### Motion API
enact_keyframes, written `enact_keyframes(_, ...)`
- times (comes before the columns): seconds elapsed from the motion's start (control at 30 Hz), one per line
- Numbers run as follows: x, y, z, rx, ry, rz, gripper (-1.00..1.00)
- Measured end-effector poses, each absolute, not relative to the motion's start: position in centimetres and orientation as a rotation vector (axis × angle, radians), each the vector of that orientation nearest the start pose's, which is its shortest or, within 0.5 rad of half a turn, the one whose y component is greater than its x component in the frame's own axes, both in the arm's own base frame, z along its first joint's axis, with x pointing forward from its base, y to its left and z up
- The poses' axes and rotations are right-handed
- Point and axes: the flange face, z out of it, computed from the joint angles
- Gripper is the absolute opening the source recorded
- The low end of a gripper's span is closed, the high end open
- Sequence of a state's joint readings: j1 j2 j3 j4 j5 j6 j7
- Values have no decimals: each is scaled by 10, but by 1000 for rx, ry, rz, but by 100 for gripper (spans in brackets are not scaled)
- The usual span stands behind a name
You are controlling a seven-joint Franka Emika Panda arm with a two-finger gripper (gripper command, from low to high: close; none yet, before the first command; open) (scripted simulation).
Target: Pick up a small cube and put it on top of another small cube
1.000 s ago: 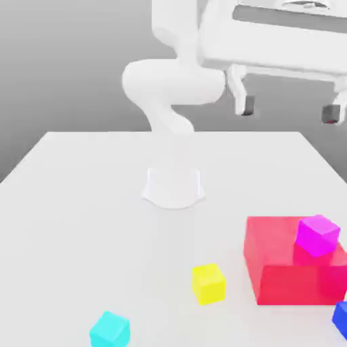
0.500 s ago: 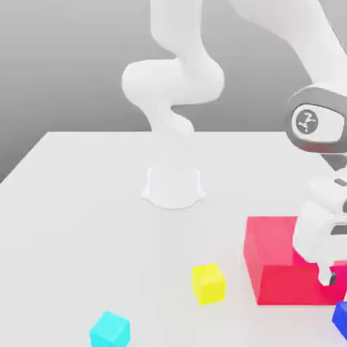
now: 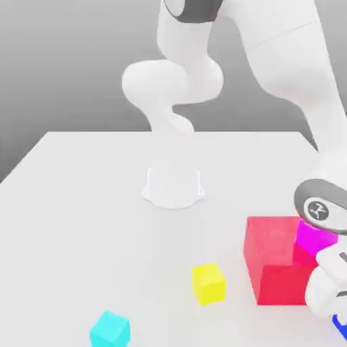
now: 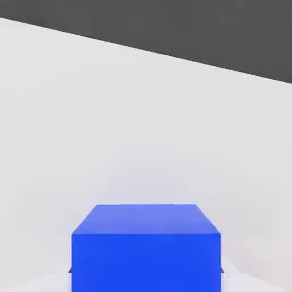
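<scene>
Gripping glossy deep-blue cube (image 3: 341, 328) at exterior view's lower right, claw (image 4: 146, 272) closed on both sides. Lift straight up, clear red block (image 3: 274, 254), then carry level toward yellow cube (image 3: 209, 284), lower centre.

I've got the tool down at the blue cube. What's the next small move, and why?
Probably a short straight lift: the blue cube sits between the tool's closed fingers, while the yellow cube stands apart on the table, its top bare.
</scene>
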State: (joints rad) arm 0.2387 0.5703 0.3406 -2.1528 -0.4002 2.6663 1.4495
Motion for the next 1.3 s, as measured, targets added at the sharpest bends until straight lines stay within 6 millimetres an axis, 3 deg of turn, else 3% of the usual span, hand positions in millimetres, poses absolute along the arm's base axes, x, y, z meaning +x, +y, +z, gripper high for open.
enact_keyframes(0.1,456,323,183,-3028,859,-8,-100)
enact_keyframes(0.27,440,355,200,-3187,717,-157,-100)
enact_keyframes(0.33,433,353,209,-3259,659,-231,-100)
enact_keyframes(0.57,412,305,262,-3437,537,-366,-100)
enact_keyframes(0.67,405,264,278,-3445,561,-292,-100)
enact_keyframes(0.87,401,176,268,-3263,776,-54,-100)
enact_keyframes(1.1,378,88,250,-2998,1036,10,-100)
enact_keyframes(1.17,375,74,238,-2956,1085,3,-100)
enact_keyframes(1.3,375,67,200,-2941,1109,-1,-100)
